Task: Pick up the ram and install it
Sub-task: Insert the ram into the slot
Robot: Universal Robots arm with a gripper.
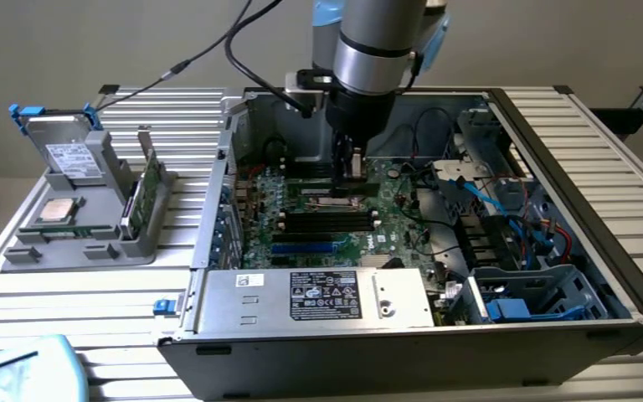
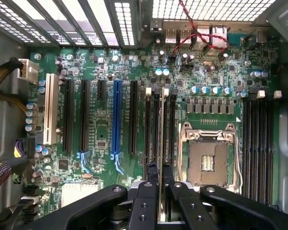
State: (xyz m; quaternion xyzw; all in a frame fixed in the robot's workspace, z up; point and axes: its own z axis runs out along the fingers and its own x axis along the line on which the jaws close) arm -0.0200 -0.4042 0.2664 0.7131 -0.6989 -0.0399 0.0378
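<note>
Nearest of all, a pale blue something (image 1: 14, 368) pokes in at the corner on the exterior view's left; I can't make out what it is. It lies on a slatted metal counter (image 1: 76, 293), which also carries an open computer case (image 1: 411, 360). Just inside the case's near wall sits a silver power supply box (image 1: 311, 297) with a dark label, and beside it, toward the exterior view's right, a drive cage (image 1: 545, 293) with blue cables.

Past that lies the green motherboard (image 1: 394, 222). The arm (image 1: 372, 42) reaches straight down into the case, and its claw (image 1: 350, 172) hangs low over the board. Seen from the wrist, the claw (image 2: 160, 167) is clamped on the ram (image 2: 162, 129), one black finger (image 2: 146, 196) pressing each face. The ram stands on edge, lined up along the black memory slots (image 2: 151, 129) just beside the metal-framed processor socket (image 2: 209, 158). I cannot tell whether its lower edge has reached a slot. On the other side of those slots run the longer card slots, one blue (image 2: 116, 115) and one white (image 2: 51, 108).

Off toward the exterior view's left, well apart from the claw, a grey holder (image 1: 31, 251) rests on the counter. A processor chip (image 1: 57, 211) lies flat in it, and behind that a silver hard drive (image 1: 70, 155) with blue tabs stands propped up.
</note>
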